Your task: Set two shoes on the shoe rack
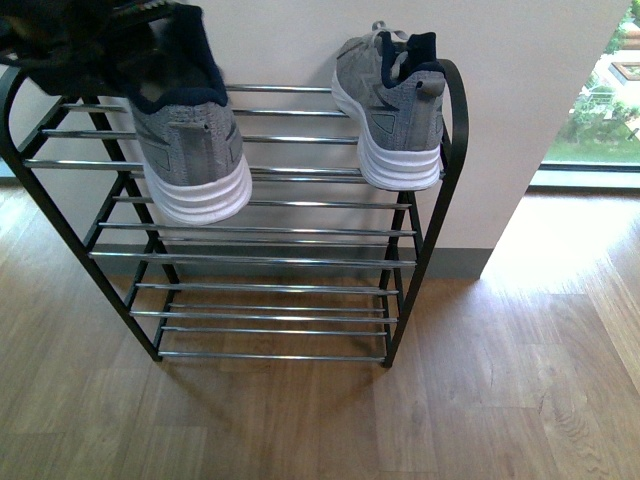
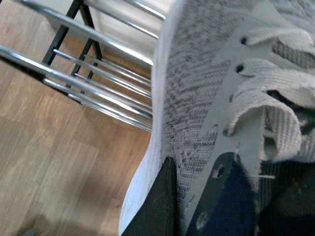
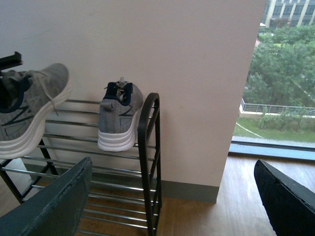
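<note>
Grey knit with white soles: the right shoe [image 1: 392, 110] sits at the right end of the top tier of the rack [image 1: 270, 258], heel nearest us. We find the left shoe [image 1: 190, 150] over the left end, with the left gripper [image 2: 197, 204] clamped on its side wall; we cannot tell if the sole touches the bars. The right gripper [image 3: 170, 196] stands wide apart, empty, right of the rack.

The shoe rack [image 1: 462, 115] stands against a pale wall [image 1: 300, 40] on a wooden floor [image 1: 300, 420]. One shoe [image 1: 395, 110] rests on the rack's top bars at its right end, heel toward the camera. The second shoe [image 1: 190, 150] hangs over the rack's left half (heel lowest), its front hidden behind the dark, blurred left gripper [image 1: 100, 35].
</note>
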`<action>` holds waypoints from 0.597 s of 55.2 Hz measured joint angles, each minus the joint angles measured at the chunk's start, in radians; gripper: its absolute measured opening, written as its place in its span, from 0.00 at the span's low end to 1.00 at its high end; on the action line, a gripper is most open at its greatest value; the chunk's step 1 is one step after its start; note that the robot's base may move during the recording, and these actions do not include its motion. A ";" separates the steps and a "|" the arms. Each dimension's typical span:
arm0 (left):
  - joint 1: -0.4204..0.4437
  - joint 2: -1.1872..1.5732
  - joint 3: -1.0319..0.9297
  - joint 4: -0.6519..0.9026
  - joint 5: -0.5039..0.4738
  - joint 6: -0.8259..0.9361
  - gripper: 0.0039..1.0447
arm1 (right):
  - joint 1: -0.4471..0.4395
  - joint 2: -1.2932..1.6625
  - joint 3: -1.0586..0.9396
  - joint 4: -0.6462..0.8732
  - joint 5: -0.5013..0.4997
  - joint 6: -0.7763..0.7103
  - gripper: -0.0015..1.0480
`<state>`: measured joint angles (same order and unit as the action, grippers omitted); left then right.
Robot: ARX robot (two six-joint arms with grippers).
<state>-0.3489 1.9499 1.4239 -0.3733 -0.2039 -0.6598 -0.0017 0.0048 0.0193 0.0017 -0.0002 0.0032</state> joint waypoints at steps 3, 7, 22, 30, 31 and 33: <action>-0.011 0.057 0.089 -0.048 0.003 0.044 0.01 | 0.000 0.000 0.000 0.000 0.000 0.000 0.91; -0.016 0.112 0.169 -0.087 0.003 0.077 0.01 | 0.000 0.000 0.000 0.000 0.000 0.000 0.91; -0.015 0.237 0.280 -0.097 -0.001 0.109 0.01 | 0.000 0.000 0.000 0.000 0.000 0.000 0.91; -0.015 0.275 0.307 -0.097 0.005 0.109 0.01 | 0.000 0.000 0.000 0.000 0.000 0.000 0.91; -0.016 0.280 0.314 -0.098 0.010 0.109 0.01 | 0.000 0.000 0.000 0.000 0.000 0.000 0.91; -0.016 0.294 0.327 -0.100 0.015 0.109 0.01 | 0.000 0.000 0.000 0.000 0.000 0.000 0.91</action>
<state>-0.3649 2.2440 1.7508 -0.4728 -0.1886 -0.5507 -0.0017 0.0048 0.0193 0.0017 -0.0002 0.0032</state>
